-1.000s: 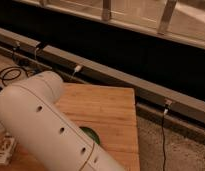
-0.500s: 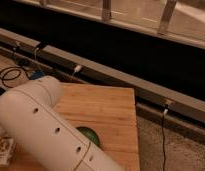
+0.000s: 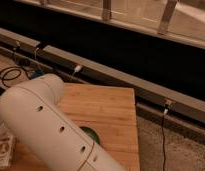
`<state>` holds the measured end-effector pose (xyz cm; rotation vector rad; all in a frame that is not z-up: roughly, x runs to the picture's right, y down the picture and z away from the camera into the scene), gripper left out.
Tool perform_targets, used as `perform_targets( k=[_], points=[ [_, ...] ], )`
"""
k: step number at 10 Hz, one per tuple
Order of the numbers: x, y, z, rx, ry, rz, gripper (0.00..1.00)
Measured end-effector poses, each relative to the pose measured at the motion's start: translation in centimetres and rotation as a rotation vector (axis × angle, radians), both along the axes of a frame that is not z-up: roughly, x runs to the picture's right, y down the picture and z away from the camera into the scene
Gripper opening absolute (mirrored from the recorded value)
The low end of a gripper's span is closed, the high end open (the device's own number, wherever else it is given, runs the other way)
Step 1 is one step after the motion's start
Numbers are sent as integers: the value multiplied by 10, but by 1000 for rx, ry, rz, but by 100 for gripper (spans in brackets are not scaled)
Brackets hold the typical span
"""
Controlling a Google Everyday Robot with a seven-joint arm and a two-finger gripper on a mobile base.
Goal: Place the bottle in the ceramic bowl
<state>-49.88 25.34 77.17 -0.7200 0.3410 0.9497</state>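
My gripper is out of frame beyond the smooth, white, hole-dotted arm (image 3: 48,122), so I cannot tell its state. The glossy green ceramic bowl (image 3: 90,134) peeks out right of it on the wooden table (image 3: 108,107). The whitish labelled bottle (image 3: 3,149) lies left.

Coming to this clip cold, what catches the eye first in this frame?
The big white arm, dotted with dark holes, fills the lower left and slants across the wooden table. Only a sliver of the dark-green bowl shows beside it near the bottom edge. The gripper is not in view; the arm runs off the bottom of the frame.
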Motion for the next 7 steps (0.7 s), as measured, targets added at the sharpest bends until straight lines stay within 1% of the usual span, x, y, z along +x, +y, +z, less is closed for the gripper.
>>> perform_targets(
  k=[1, 2, 3, 4, 5, 6, 7],
  points=[
    [6, -10, -3, 7, -20, 35, 0],
    [14, -24, -6, 10, -64, 94, 0],
    [35, -47, -5, 30, -105, 156, 0],
    [49, -61, -8, 38, -139, 204, 0],
    [67, -68, -12, 43, -171, 249, 0],
    [87, -71, -15, 43, -187, 296, 0],
    [111, -72, -16, 50, -191, 337, 0]
  ],
)
